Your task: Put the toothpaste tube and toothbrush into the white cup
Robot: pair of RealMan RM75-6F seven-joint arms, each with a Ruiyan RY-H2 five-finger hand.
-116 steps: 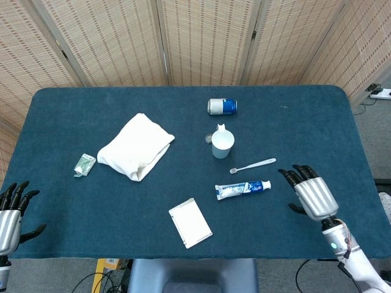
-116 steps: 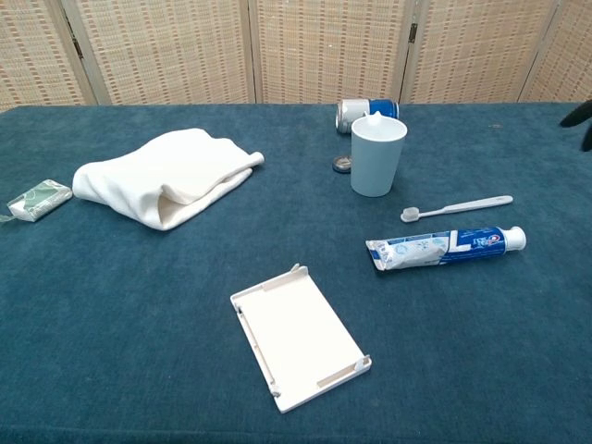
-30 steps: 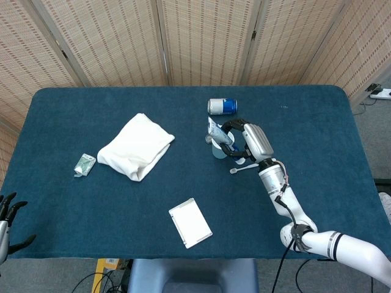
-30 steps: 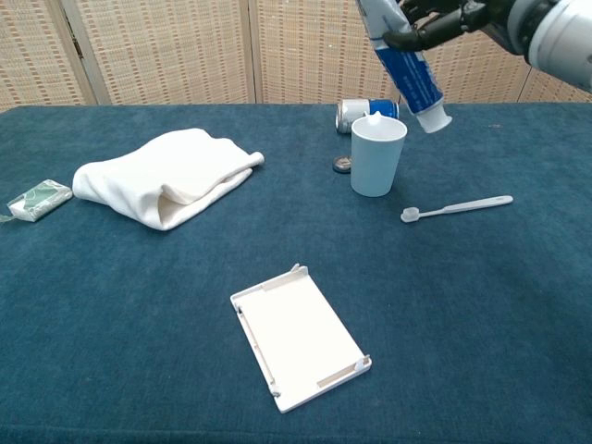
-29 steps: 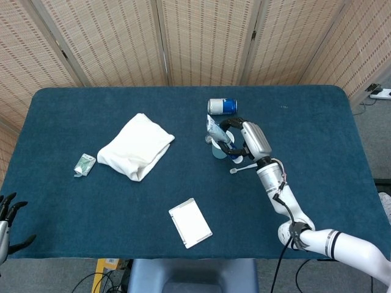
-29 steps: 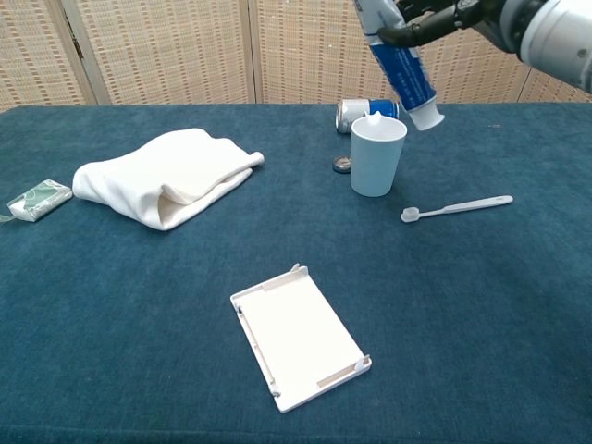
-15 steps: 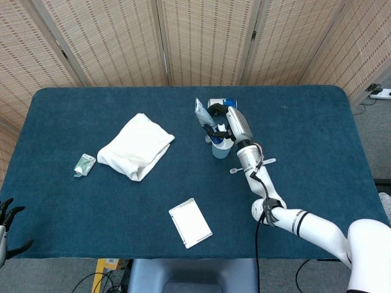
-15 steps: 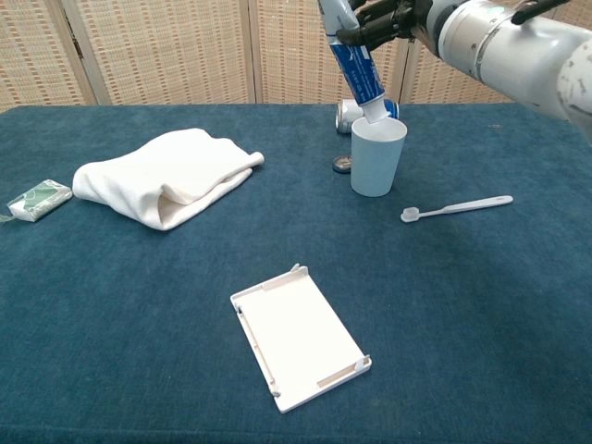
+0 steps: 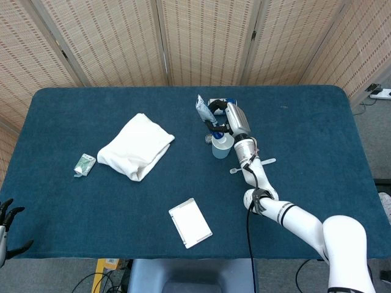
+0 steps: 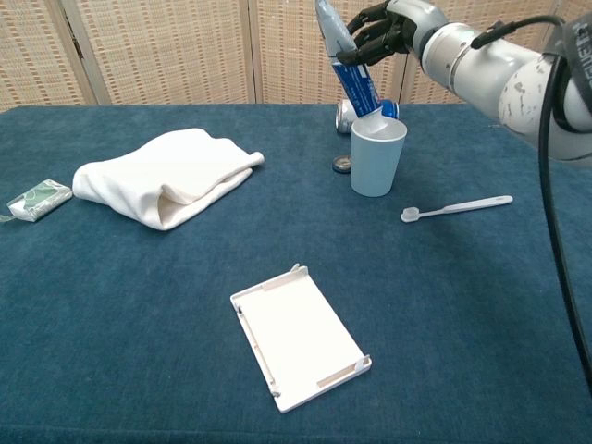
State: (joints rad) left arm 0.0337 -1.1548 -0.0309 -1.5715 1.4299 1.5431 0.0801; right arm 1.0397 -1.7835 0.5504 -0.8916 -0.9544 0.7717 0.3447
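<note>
Nearest the robot, a flat white tray (image 10: 301, 336) lies on the blue tabletop (image 10: 139, 305), well apart from everything else. The left hand (image 9: 7, 226) shows only at the bottom-left corner of the head view, over the tabletop edge, fingers spread and holding nothing.

Further in, on the right, the toothbrush (image 10: 455, 208) lies flat on the cloth, bristle end toward the cup, near it but not touching. On the left, a folded white towel (image 10: 165, 185) sits in a heap, and a small green packet (image 10: 39, 200) lies beside it at the left edge.

The white cup (image 10: 377, 155) stands upright right of centre. The toothpaste (image 10: 350, 65) is tilted above it, cap end down and just inside the rim, crimped end up and leaning left. The right hand (image 10: 381, 35) grips the tube around its upper half, fingers wrapped on it, arm reaching in from the right.

Just left of the cup's base lies a small round cap (image 10: 342, 166). Behind the cup, a blue and silver can (image 10: 349, 110) lies on its side, partly hidden.
</note>
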